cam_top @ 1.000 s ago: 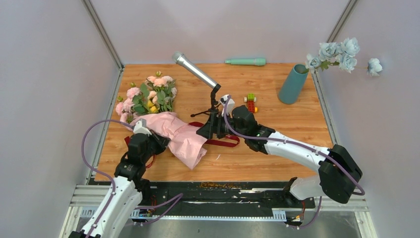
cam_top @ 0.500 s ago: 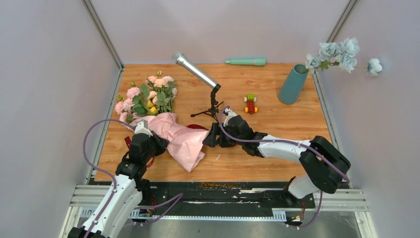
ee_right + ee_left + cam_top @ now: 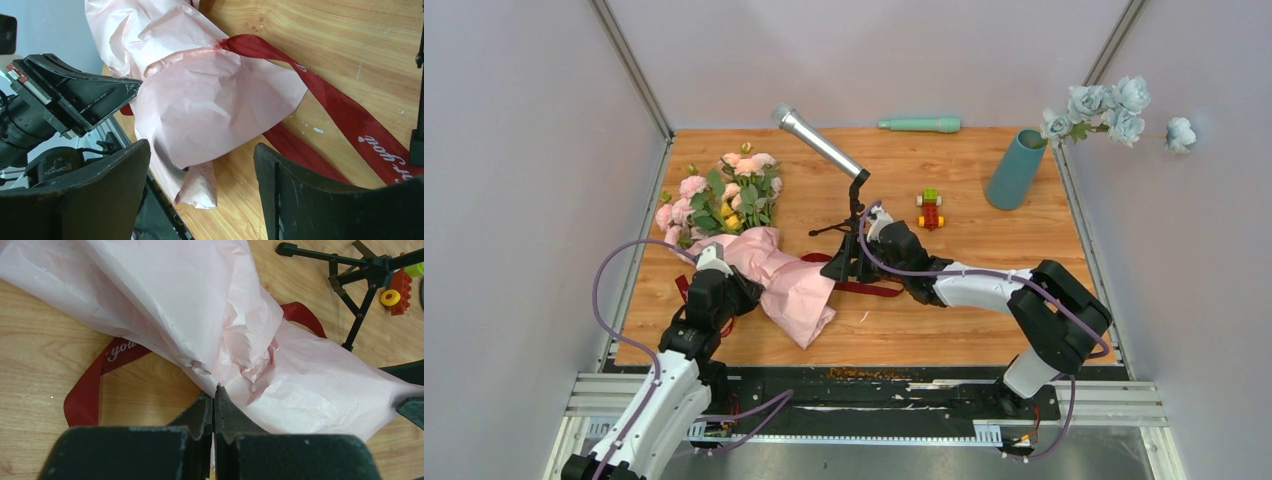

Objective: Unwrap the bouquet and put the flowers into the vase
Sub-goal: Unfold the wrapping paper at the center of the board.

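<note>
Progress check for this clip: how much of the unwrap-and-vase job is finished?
Done: little. The ribbon trails loose across the table, but whether it is fully untied is unclear. In hand: the left gripper is shut on the paper wrap, and the right gripper is open near it. Left: the flowers sit in the wrap, and the vase holds only pale blue flowers.

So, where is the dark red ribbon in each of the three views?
Top external: dark red ribbon at centre, right of the pink paper wrap.
Left wrist: ribbon loops at lower left.
Right wrist: ribbon crosses diagonally to lower right.
Shared landmark: the pink paper wrap.
</note>
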Motion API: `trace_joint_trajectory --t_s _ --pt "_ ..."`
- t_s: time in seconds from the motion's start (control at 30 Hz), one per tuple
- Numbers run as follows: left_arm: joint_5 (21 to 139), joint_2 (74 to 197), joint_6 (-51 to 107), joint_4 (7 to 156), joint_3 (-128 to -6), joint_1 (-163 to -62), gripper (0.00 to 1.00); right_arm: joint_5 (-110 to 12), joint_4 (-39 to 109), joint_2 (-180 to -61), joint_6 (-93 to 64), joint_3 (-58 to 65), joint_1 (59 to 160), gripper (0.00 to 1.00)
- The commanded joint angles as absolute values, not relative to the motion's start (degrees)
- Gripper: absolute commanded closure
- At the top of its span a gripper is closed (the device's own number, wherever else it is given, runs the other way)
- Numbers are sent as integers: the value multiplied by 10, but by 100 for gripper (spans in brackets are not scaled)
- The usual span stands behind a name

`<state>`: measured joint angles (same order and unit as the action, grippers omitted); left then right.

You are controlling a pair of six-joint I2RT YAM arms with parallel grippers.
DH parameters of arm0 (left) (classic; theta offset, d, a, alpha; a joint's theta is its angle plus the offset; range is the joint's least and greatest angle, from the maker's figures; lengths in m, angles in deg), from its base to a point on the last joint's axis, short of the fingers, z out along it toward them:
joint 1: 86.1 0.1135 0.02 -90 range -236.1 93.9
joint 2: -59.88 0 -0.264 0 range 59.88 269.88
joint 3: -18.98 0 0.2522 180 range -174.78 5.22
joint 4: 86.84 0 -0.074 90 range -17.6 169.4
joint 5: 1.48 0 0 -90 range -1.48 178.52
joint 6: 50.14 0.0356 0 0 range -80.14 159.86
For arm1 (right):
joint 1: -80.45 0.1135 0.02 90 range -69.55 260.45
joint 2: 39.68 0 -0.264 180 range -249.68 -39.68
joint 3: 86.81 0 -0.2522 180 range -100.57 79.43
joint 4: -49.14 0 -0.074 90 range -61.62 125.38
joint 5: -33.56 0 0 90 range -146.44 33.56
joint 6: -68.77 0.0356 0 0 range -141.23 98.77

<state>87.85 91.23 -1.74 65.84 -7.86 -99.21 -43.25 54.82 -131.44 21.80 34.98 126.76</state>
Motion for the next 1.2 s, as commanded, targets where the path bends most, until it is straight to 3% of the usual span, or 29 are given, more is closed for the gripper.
trace_joint_trajectory --t_s 0.0,0.23,0.3,0.47,0.57,0.7,1.17 --pt "900 916 -1 670 -73 -991 100 -425 571 -1315 225 320 1265 23" --pt "896 908 -1 673 -70 -991 100 -399 572 -1366 258 293 1262 25" --pt "895 907 0 674 -69 -991 100 -395 573 -1371 258 288 1262 29" --pt "882 909 11 696 -64 -991 100 -397 566 -1364 229 263 1262 56" --pt "860 915 27 724 -62 -991 100 -401 556 -1346 182 239 1263 83" --pt "851 948 53 747 -77 -991 100 -408 532 -1316 110 212 1268 100" --pt "739 1150 105 945 -119 -991 100 -445 501 -1265 -73 250 1352 100"
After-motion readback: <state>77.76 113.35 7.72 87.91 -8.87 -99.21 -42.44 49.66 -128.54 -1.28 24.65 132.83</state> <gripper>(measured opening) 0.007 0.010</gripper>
